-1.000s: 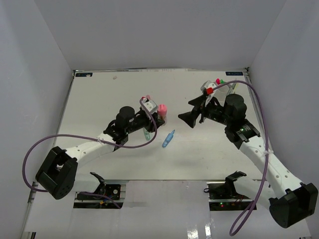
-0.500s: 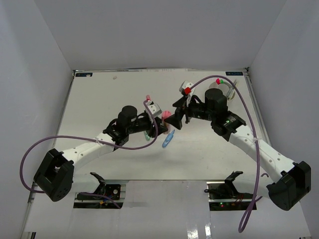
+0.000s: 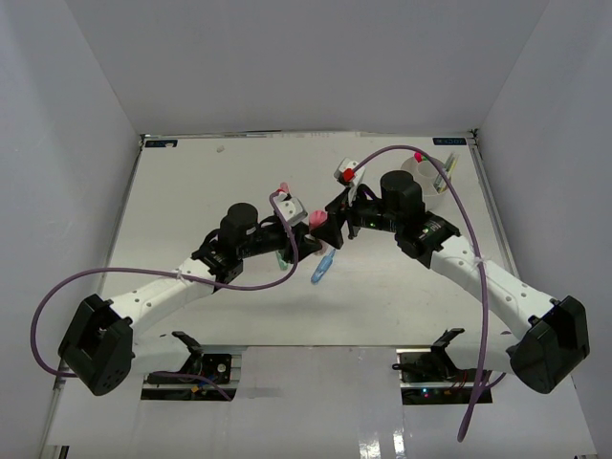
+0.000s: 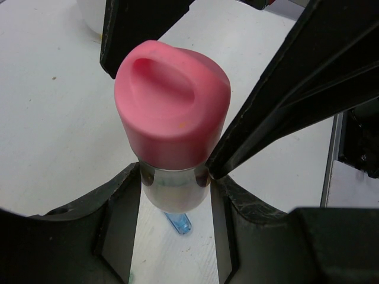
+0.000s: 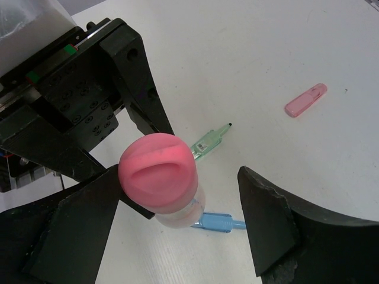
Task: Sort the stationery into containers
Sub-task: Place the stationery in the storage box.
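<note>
My left gripper (image 4: 174, 192) is shut on the clear body of a pink-capped glue stick (image 4: 172, 109), holding it upright above the table (image 3: 191, 191). The right gripper (image 5: 177, 177) stands open around the pink cap (image 5: 159, 177): one finger sits close beside it, the other well apart. In the top view both grippers meet mid-table at the glue stick (image 3: 316, 219). Below it lie a blue pen (image 3: 323, 266) and a green pen (image 3: 281, 256). A pink eraser (image 3: 283, 187) lies further back. The white tub (image 3: 426, 172) stands at the back right.
The right wrist view shows the blue pen (image 5: 219, 222) under the glue stick, the green pen (image 5: 207, 142) and the pink eraser (image 5: 305, 100) beyond. Purple cables loop off both arms. White walls (image 3: 86, 143) enclose the table.
The right arm swung left from the tub to the glue stick, and its jaws now straddle the pink cap and have narrowed slightly. The left arm kept its grip and shifted slightly.
</note>
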`<action>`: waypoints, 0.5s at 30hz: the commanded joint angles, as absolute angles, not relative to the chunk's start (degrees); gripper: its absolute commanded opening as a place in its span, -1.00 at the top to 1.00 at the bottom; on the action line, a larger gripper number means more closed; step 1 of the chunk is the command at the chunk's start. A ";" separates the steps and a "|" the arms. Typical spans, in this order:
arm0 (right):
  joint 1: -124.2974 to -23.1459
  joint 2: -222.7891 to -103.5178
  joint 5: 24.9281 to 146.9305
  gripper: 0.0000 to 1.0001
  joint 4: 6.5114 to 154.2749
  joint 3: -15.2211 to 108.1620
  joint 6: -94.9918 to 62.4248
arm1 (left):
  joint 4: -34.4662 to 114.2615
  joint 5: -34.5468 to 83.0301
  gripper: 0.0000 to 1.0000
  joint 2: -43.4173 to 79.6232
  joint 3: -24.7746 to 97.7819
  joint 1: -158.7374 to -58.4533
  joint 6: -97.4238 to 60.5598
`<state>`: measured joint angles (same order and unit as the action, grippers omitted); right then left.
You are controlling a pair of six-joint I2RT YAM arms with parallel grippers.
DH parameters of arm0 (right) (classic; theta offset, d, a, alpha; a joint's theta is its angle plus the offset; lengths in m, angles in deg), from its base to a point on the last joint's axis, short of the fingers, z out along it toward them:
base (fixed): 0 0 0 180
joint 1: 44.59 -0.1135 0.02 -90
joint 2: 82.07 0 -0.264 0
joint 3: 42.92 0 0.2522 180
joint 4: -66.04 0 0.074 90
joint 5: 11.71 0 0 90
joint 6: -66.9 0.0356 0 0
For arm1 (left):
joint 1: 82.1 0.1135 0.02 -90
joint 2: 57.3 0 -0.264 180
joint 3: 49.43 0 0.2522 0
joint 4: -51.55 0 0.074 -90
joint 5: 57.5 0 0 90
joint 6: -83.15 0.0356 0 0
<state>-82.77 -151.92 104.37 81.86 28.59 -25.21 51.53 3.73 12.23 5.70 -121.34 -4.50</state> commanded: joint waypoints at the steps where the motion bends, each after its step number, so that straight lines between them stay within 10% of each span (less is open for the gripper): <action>1: -83.18 -152.38 105.01 -0.66 80.50 30.16 -24.94 | 53.96 2.36 0.50 10.46 6.96 -121.73 -4.39; 15: -83.35 -153.70 107.56 0.13 78.83 30.69 -24.68 | 53.97 1.83 0.49 10.37 7.23 -121.73 -4.65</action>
